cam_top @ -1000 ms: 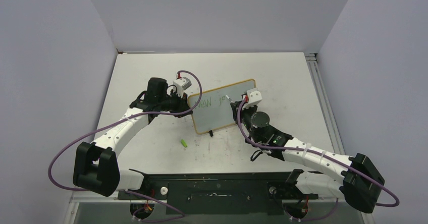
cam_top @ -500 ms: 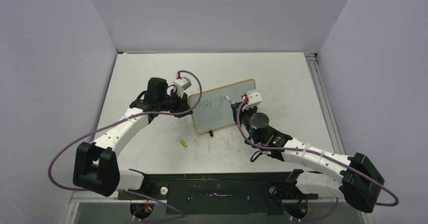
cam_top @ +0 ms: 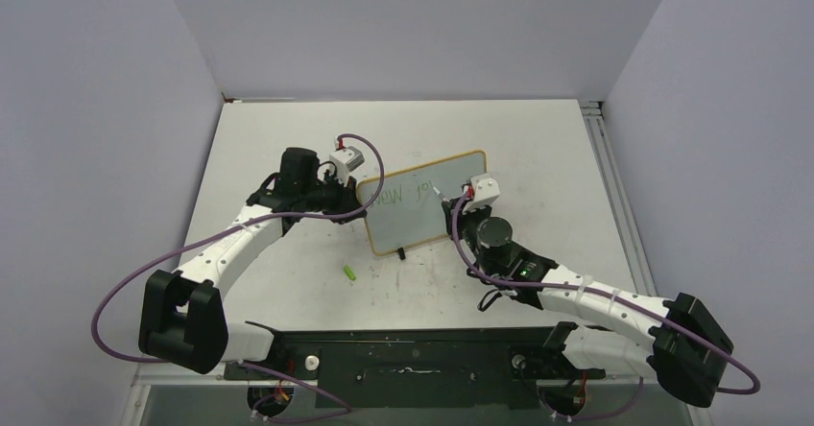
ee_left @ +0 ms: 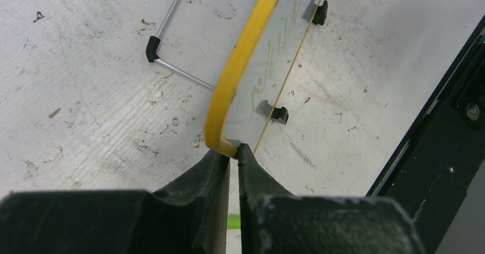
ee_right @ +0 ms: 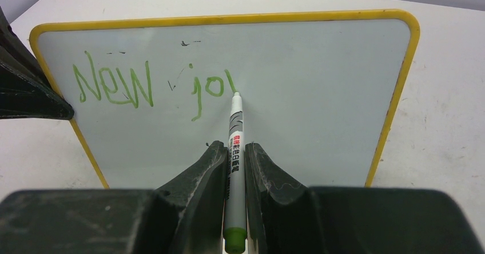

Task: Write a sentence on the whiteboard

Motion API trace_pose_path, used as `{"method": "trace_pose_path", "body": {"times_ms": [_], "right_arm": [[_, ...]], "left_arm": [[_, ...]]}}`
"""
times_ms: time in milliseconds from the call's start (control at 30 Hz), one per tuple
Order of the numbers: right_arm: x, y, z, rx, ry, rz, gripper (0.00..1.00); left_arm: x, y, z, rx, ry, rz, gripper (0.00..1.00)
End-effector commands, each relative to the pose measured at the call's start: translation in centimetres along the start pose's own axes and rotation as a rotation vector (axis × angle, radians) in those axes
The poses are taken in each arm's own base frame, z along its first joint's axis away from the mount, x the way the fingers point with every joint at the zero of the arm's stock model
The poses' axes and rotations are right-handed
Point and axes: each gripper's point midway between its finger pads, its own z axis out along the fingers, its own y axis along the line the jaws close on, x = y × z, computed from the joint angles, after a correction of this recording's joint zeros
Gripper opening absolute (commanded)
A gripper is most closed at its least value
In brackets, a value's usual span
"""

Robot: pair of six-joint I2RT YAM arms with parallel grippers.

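Up on the table (cam_top: pixel 538 148), from the top, the whiteboard (cam_top: pixel 422 217) is standing between the arms, with the left gripper (cam_top: pixel 359 201) touching its left edge and the right gripper (cam_top: pixel 443 196) just in front. At the left wrist, the fingers (ee_left: pixel 211 174) are squeezing the board's yellow corner tight. At the right wrist, the fingers are holding a marker (ee_right: pixel 234 151) tight, its tip touching the board right after the green sentence (ee_right: pixel 154 88) "New jo".
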Motion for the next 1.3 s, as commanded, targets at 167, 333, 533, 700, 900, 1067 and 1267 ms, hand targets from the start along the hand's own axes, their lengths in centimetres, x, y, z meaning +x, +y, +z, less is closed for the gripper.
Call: {"method": "trace_pose_path", "body": {"times_ms": [167,333,533,700,900,1067,1267], "right_arm": [[-3.2,-0.1,-1.3,0.003,-0.081,0.040,0.05],[-3.4,-0.1,-0.9,0.013,-0.091,0.031,0.05],[-3.7,0.2,-0.3,0.013,-0.102,0.019,0.05],[-3.8,0.3,-0.1,0.013,-0.107,0.018,0.05],[-4.1,0.2,-0.2,0.016,-0.117,0.019,0.05],[-4.4,0.2,-0.1,0.016,-0.125,0.017,0.05],[-4.5,0.1,0.0,0.025,-0.130,0.017,0.05]], "left_arm": [[-0.3,-0.3,0.2,0.004,0.010,0.024,0.00],[-0.3,-0.2,0.2,0.003,0.011,0.024,0.00],[-0.3,-0.2,0.2,0.003,0.011,0.024,0.00],[-0.3,-0.2,0.2,0.003,0.013,0.023,0.00],[-0.3,-0.2,0.2,0.003,0.011,0.022,0.00],[-0.3,-0.2,0.2,0.004,0.013,0.022,0.00],[-0.3,-0.3,0.1,0.004,0.011,0.022,0.00]]}}
